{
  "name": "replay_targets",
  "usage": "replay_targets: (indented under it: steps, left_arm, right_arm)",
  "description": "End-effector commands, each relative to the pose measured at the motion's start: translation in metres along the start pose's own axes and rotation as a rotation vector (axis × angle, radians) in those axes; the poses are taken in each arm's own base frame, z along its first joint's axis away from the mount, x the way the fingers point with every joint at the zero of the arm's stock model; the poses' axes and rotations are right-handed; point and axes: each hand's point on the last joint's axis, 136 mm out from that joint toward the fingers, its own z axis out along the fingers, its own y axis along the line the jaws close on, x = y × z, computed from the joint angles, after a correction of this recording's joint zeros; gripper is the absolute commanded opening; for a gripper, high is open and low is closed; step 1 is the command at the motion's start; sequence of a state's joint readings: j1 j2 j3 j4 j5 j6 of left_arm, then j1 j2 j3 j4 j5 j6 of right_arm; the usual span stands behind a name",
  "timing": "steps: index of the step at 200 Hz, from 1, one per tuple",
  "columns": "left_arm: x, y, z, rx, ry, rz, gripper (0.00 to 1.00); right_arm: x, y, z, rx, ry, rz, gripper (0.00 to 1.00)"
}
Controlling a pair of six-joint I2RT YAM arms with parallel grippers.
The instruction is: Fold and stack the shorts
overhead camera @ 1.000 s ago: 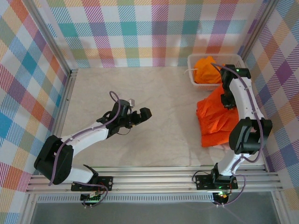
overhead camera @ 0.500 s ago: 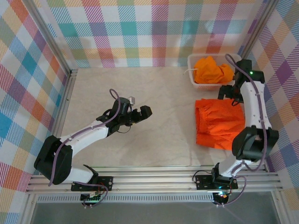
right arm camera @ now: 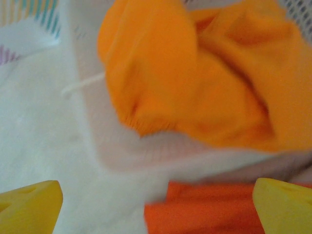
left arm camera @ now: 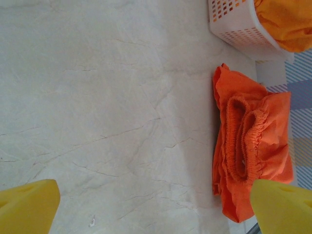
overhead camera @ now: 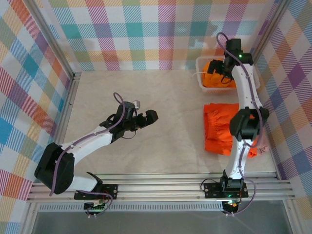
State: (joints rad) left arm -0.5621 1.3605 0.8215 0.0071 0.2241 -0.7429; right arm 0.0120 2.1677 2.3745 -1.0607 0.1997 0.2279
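Overhead view of a pale desk [overhead camera: 161,92] between checked walls. At the upper right of the frame, the right hand [overhead camera: 223,68] hovers over a white mesh basket [overhead camera: 201,82], its two yellow fingers spread wide and holding nothing. A bunched pair of yellow-orange shorts [overhead camera: 214,74] lies in the basket, with a white cord [right arm camera: 83,85] trailing over the rim. Just below the basket in the frame, bright orange shorts [overhead camera: 219,129] lie roughly flat on the desk, gathered waist toward the left. The left hand [overhead camera: 148,117] hangs mid-frame, well apart from the cloth, also spread wide and empty.

The step in hand looks like fetching the basket pair. To do it well, the right hand should come down on the highest fold, clear of the basket wall and the cord. It should then pinch near the waistband and lift straight up so the basket is not dragged along.
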Motion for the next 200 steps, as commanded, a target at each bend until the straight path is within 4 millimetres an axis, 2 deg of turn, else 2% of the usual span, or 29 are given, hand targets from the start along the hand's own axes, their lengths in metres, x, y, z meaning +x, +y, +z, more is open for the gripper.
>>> replay_targets:
  steps: [1,26,64,70,77,92,116,134,151,179,200]
  left_arm:
    - [-0.006,0.004,-0.009,-0.011,-0.033,0.018,1.00]
    - [-0.006,0.004,-0.011,-0.011,-0.037,0.032,1.00]
    - [-0.011,-0.009,-0.018,0.026,-0.049,0.090,1.00]
    - [-0.012,-0.010,-0.020,0.028,-0.051,0.101,1.00]
    - [-0.012,-0.011,-0.021,0.026,-0.053,0.111,1.00]
    - [-0.014,-0.012,-0.024,0.020,-0.059,0.125,1.00]
    - [-0.015,-0.008,-0.023,0.006,-0.066,0.126,1.00]
    - [-0.014,-0.006,-0.022,0.002,-0.066,0.120,1.00]
    - [-0.014,-0.005,-0.022,-0.002,-0.068,0.119,1.00]
    - [-0.016,-0.006,-0.022,0.001,-0.076,0.118,1.00]
    - [-0.017,-0.007,-0.023,0.005,-0.081,0.117,1.00]
  right_arm:
    - [-0.010,-0.024,0.021,0.136,0.004,0.009,1.00]
    - [-0.018,-0.026,0.058,0.143,-0.016,0.004,0.99]
    - [-0.007,-0.025,0.110,0.105,0.011,0.009,1.00]
    - [-0.005,-0.023,0.116,0.095,0.015,0.002,0.97]
    - [-0.004,-0.020,0.123,0.079,0.018,-0.004,0.92]
    - [0.000,-0.015,0.134,0.046,0.030,-0.004,0.70]
    - [0.001,0.001,0.138,-0.037,0.032,0.003,0.43]
    - [-0.009,0.006,0.127,-0.066,0.006,0.032,0.16]
    - [-0.024,0.012,0.104,-0.107,-0.040,0.060,0.02]
    - [-0.053,0.034,0.047,-0.225,-0.163,0.085,0.00]
    - [-0.070,0.052,-0.011,-0.317,-0.281,0.091,0.00]
